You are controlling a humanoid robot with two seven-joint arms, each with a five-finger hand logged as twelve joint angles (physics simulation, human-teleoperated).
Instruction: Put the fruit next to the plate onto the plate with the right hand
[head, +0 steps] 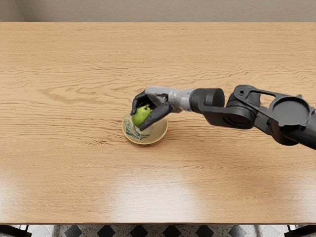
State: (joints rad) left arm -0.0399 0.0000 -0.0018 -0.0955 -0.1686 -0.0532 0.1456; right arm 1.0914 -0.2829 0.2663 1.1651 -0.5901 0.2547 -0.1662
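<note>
Currently the right hand point(152, 104) is curled around a green fruit point(141, 115), with dark fingers point(155, 114) wrapped on both of its sides. It holds the fruit over the back part of the plate point(157, 134); whether the fruit touches the plate cannot be told. The arm reaches the plate from the right edge. The plate, small, pale and patterned, sits near the middle of the wooden surface point(74, 74), with open wood all around it and every edge well away. Behind the plate a plain wall point(148, 10) shows; in front of it, past the near edge, lies a checkered floor point(148, 231).
</note>
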